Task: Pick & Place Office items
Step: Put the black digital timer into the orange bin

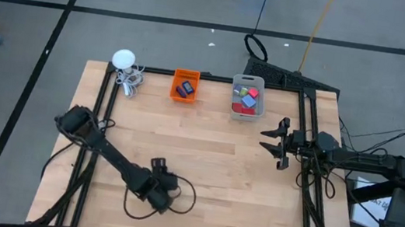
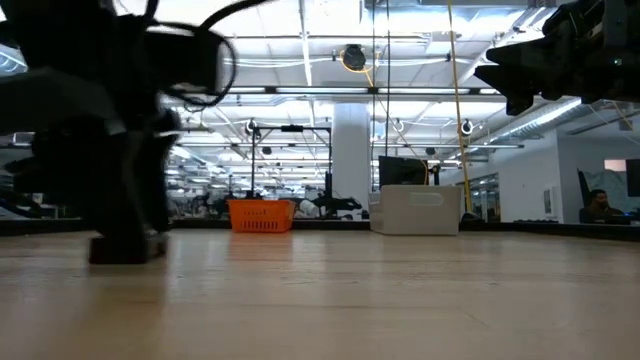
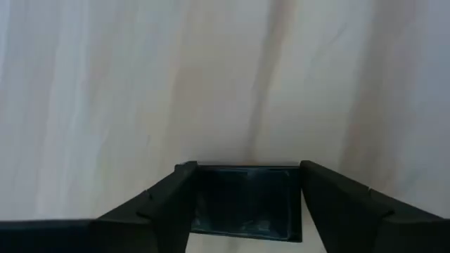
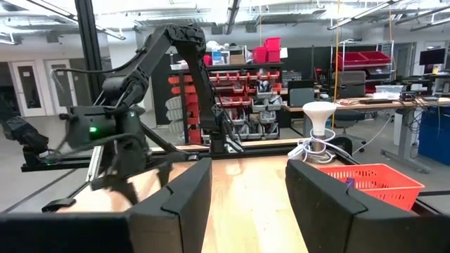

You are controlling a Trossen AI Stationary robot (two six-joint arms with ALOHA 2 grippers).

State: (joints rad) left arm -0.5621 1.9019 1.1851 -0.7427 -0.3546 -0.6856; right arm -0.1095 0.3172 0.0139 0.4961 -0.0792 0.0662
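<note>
A dark flat rectangle (image 3: 242, 204), one of the office items, is held low over the wooden table between the fingers of my left gripper (image 3: 247, 167). That gripper (image 1: 162, 200) points steeply down near the table's front edge, left of middle, and hides the piece in the high view. At the far edge an orange bin (image 1: 185, 86) holds dark pieces, and a clear grey bin (image 1: 247, 96) holds red, pink, blue and green blocks. My right gripper (image 1: 273, 142) waits open, raised over the table's right side, with nothing between its fingers (image 4: 246, 183). My left gripper has the dark rectangle's two opposite side edges (image 3: 202, 204) between its two fingers, and the piece fills the gap between them. The fingers come from above, slanting steeply down. The rectangle moves with the gripper, off the table.
A white round gadget (image 1: 125, 60) with a coiled cable sits at the far left corner. A black frame runs along the table's left (image 1: 96, 115) and right (image 1: 304, 143) sides. Bare wood lies between the two arms and the bins.
</note>
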